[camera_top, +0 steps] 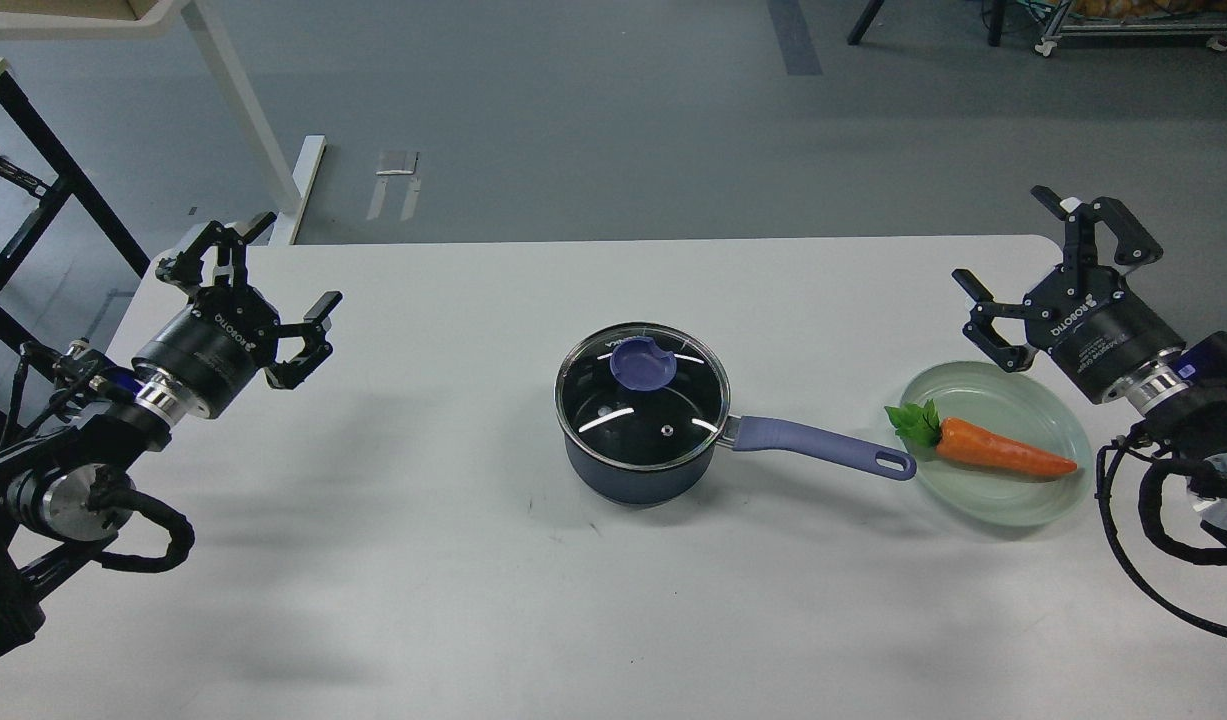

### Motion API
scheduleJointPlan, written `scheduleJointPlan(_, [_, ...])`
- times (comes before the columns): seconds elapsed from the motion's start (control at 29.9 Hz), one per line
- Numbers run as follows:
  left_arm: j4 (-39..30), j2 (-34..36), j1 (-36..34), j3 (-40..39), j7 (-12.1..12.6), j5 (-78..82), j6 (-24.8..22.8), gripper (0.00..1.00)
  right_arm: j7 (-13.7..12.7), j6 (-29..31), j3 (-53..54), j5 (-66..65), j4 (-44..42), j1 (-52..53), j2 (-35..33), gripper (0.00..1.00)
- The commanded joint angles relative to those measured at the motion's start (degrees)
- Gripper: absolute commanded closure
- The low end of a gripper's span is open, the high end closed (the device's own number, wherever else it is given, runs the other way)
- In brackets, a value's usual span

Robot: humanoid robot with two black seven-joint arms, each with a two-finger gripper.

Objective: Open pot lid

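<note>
While both arms hang clear of the goods, the head view lists as follows: pot [638,470], dark navy, at frame centre on the white worktop [423,600], its purple handle [823,447] running right, the handle's end just beside the rim of a pale green plate [1003,505]; lid [641,397], clear glass with steel rim, seated flat on the pot and closing it, its purple knob [641,363] sitting toward the far side of the glass, a small vent hole nearer the viewer. Carrot [1003,450], orange with green top, lying on the plate at frame right. Left gripper [273,275], middle left of frame, fingers spread wide, holding nothing, well apart from the pot. Right gripper [1033,260], upper right of frame, above the plate's far edge, fingers likewise spread wide and empty. Task status, judged: not yet begun; lid untouched. Hazards, judged: the knob is a low disc, so a shallow pinch may slip off it; a lift that is not straight could catch the rim and drag the light pot; the pot's handle could nudge the plate and carrot if the pot turns.
</note>
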Motion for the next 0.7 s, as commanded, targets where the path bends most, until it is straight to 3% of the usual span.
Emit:
scheduleJointPlan(0.0, [0.0, -0.1, 0.3, -1.0, -0.1, -0.1, 0.1, 0.01, 0.0, 0.0, 0.0, 0.0, 0.1, -0.1, -0.2, 0.00])
scheduleJointPlan(0.3, [0.6, 0.6, 0.0, -0.7, 0.3, -0.2, 0.2, 0.01, 0.0, 0.0, 1.2, -0.1, 0.9, 0.1, -0.6, 0.00])
scheduleJointPlan(0.5, [0.8, 1.2, -1.0, -1.2, -1.6, -0.2, 0.1, 0.01, 0.0, 0.0, 2.4, -1.8, 4.2, 1.2, -4.3, 0.00])
scheduleJointPlan(0.67, [0.7, 1.6, -2.1, -0.3, -1.6, 0.2, 0.1, 0.01, 0.0, 0.0, 1.8, -18.4, 5.6, 7.6, -8.1, 0.00])
